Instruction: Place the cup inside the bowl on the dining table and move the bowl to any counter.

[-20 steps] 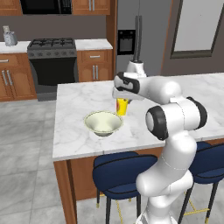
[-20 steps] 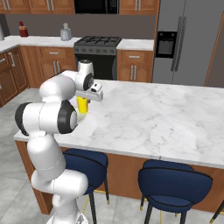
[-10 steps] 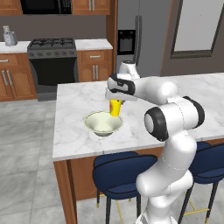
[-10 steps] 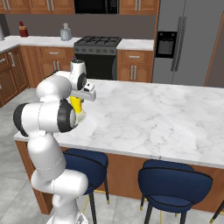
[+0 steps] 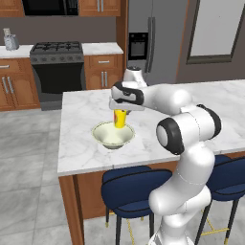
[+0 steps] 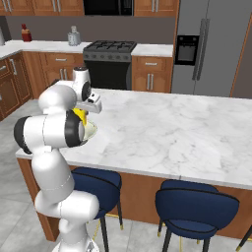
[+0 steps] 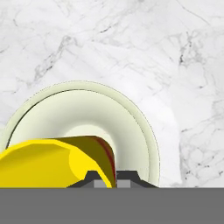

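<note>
the gripper (image 5: pixel 119 113) is clenched on the cup (image 5: pixel 119 118), held just above the bowl (image 5: pixel 112 136) on the dining table (image 5: pixel 86 143); dropping it in and moving the bowl remain.

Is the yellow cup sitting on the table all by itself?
No, the claw holds the yellow cup up over the bowl, not resting on the table.

no readable text, labels, brands, numbers, signs anywhere
</note>
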